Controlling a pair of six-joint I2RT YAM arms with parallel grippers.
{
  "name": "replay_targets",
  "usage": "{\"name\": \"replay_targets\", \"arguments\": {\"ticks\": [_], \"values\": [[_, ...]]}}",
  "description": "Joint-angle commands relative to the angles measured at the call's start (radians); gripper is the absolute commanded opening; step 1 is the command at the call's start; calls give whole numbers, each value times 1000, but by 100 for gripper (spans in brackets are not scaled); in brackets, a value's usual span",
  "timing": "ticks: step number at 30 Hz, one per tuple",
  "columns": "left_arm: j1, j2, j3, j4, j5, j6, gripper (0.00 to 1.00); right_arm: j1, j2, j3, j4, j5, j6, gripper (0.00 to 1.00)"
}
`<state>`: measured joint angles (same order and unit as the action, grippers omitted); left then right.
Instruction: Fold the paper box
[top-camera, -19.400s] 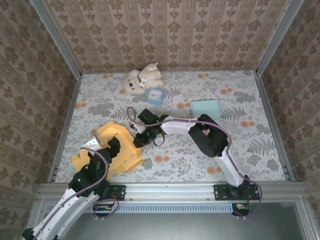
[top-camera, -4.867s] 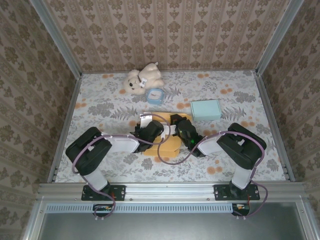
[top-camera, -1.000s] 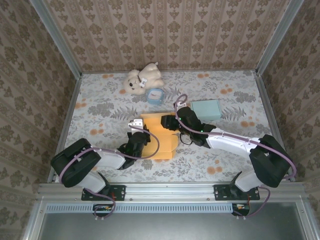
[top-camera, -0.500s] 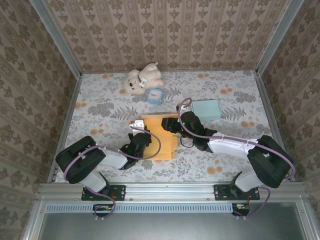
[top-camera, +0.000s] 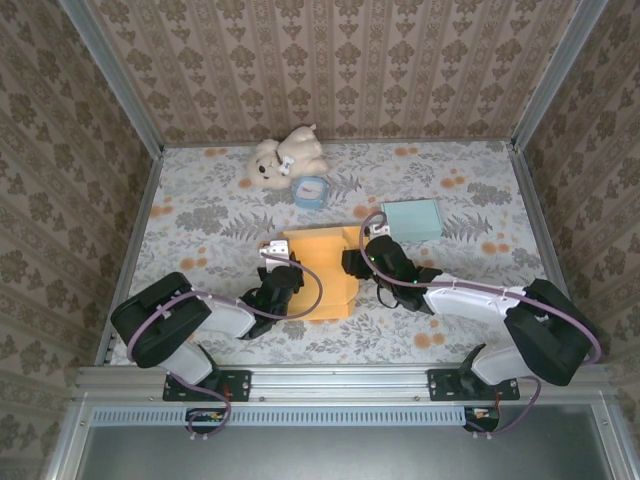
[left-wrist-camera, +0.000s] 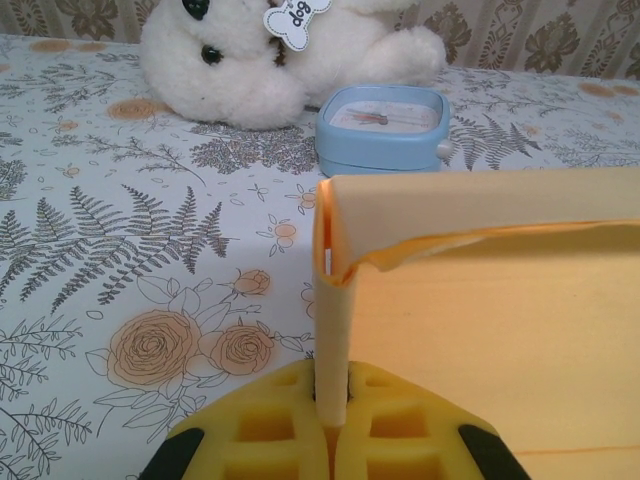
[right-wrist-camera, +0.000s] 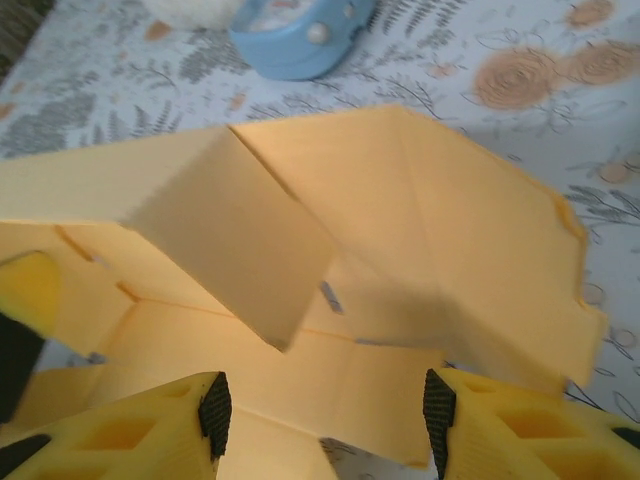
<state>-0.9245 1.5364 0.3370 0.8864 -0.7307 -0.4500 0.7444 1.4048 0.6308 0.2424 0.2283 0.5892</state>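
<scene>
The yellow paper box (top-camera: 322, 272) lies half-folded in the middle of the table. My left gripper (top-camera: 281, 284) is at the box's left side, shut on an upright folded wall. In the left wrist view that wall (left-wrist-camera: 333, 330) stands pinched in the left gripper (left-wrist-camera: 333, 412), with the box's panel (left-wrist-camera: 490, 330) to the right. My right gripper (top-camera: 353, 263) is at the box's right side, open. In the right wrist view the right gripper (right-wrist-camera: 325, 420) hangs over the box's inside, and a loose flap (right-wrist-camera: 235, 235) stands up ahead of it, untouched.
A white teddy (top-camera: 285, 157) and a small blue clock (top-camera: 311, 190) lie at the back, just beyond the box. A teal box (top-camera: 411, 219) sits just beyond the right arm's wrist. Patterned walls close in the table on three sides.
My right gripper has moved to the right and a little toward the far side and its jaws stand a little wider. The left gripper has moved to the right and closed on the box.
</scene>
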Motion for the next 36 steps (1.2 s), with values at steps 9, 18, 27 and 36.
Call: {"name": "replay_targets", "arguments": {"ticks": [9,18,27,36], "values": [[-17,-12,16,-7,-27,-23,0,5,110,-3,21,41,8,57],[-21,-6,25,-12,-29,-22,0,13,143,-6,130,-75,16,56],[-29,2,34,-14,-29,-24,0,63,184,37,151,-120,-5,56],[-33,-2,41,-16,-29,-21,0,89,257,88,158,-149,4,55]]}}
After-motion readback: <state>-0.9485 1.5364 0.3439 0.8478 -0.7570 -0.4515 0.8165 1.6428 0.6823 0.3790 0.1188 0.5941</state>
